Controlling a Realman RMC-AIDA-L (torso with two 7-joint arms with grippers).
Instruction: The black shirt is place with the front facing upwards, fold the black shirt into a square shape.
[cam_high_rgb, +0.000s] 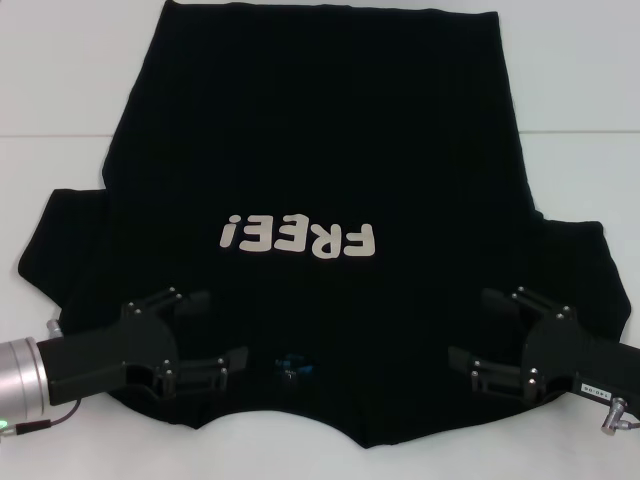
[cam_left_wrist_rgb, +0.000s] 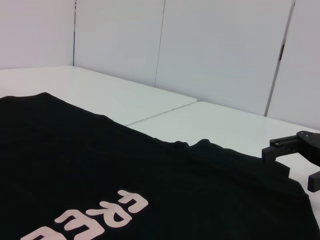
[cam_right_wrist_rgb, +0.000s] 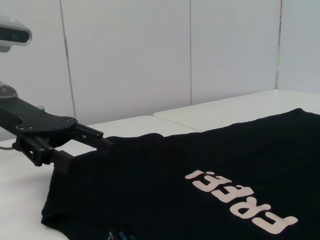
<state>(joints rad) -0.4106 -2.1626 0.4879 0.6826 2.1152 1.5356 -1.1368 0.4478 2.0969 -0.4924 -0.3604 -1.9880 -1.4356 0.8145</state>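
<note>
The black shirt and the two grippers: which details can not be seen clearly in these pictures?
- Blue neck tag: too small to read.
- Left gripper and right gripper: open at the shoulders; black on black hides whether the fingertips touch the cloth.
- Wrist views: neither shows its own fingers.

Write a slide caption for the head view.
Both open grippers, left and right, poised over the shoulders of the flat black shirt, print up.

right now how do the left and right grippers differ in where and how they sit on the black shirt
The left gripper sits over the black shirt near its left shoulder, beside the blue neck tag; the right gripper sits near the right shoulder, farther from the tag. Both are open, pointing inward over the collar end.
</note>
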